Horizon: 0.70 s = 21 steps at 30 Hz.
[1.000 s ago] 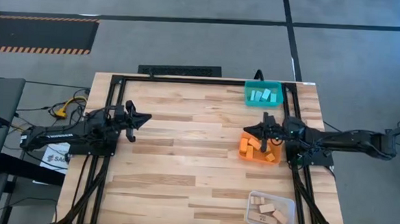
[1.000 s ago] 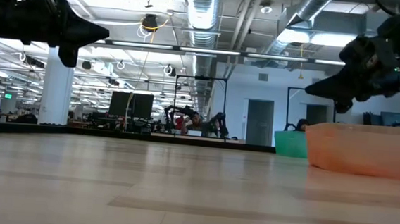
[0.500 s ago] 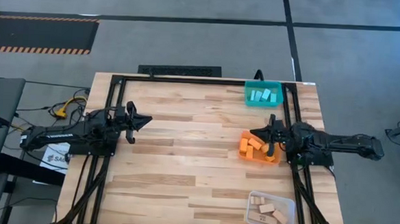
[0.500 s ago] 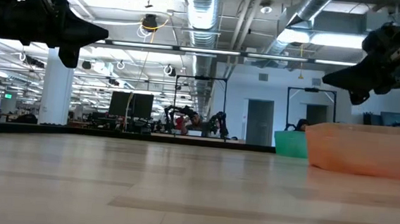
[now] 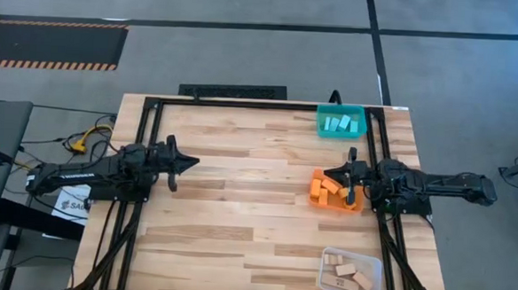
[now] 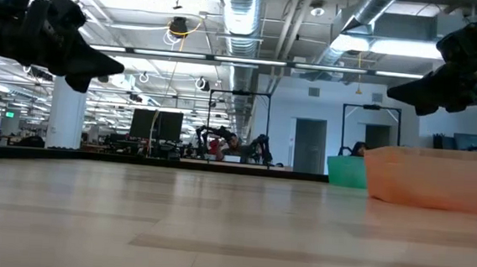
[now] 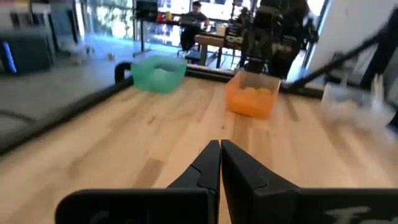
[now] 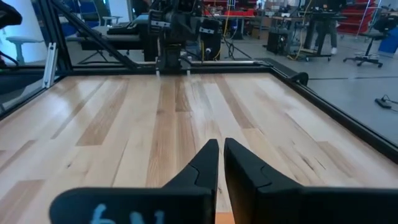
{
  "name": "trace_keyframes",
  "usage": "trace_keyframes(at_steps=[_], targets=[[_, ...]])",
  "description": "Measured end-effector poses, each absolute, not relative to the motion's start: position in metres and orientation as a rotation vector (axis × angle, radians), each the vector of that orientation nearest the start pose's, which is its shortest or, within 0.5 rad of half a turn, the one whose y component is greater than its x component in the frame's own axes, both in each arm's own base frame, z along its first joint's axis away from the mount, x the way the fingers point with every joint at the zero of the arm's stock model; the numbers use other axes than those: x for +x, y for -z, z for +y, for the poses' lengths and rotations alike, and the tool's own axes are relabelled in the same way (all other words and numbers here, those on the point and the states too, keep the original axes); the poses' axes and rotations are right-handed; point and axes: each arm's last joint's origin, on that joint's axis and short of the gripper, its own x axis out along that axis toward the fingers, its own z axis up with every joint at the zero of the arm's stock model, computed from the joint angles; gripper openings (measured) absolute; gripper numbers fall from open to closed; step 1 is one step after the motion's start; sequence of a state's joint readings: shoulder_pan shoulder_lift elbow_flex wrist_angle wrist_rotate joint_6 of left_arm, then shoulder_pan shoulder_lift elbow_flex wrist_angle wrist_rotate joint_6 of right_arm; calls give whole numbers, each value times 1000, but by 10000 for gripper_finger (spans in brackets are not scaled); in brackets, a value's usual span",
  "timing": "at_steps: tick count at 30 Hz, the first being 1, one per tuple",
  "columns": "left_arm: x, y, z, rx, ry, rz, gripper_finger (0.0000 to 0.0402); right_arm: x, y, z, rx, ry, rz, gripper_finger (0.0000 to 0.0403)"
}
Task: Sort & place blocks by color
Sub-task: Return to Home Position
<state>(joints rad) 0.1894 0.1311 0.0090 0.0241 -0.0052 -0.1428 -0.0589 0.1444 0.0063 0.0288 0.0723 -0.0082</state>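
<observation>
Teal plastic bin: stands at the far right corner of the light wooden table. It holds the small light-blue rectangular blocks, a few lying side by side on its floor.

Orange plastic bin: sits midway along the table's right side, well apart from the teal one. It holds the small orange rectangular blocks, several in a loose heap at mixed angles.

Clear plastic bin: sits at the near right corner, turned slightly askew to the table edge. It holds the small tan wooden blocks, a few lying flat.

Blocks overall: every block I can see lies inside a bin of its own colour.

My right claw: hangs above the orange bin, clear of the heap below. In my right wrist view the two dark fingers stand nearly together with only a thin slit between them, gripping nothing.

My left claw: is raised over the left part of the table, well apart from all three bins and pointing across toward them. Its fingers are drawn just as narrow and carry nothing.

From table height: the orange bin's wall is in front, with the teal bin behind it.
</observation>
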Motion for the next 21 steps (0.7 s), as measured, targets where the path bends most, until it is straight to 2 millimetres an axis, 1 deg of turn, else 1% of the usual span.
trace_keyframes(at_steps=[4, 7, 21], targets=[[103, -158, 20, -10, -198, 97, 0, 105, -157, -8, -9, 131, 110, 51], [103, -158, 20, 33, -197, 101, 0, 105, -157, -8, -9, 131, 110, 51], [103, -158, 20, 23, -199, 100, 0, 105, -157, -8, -9, 131, 110, 52]])
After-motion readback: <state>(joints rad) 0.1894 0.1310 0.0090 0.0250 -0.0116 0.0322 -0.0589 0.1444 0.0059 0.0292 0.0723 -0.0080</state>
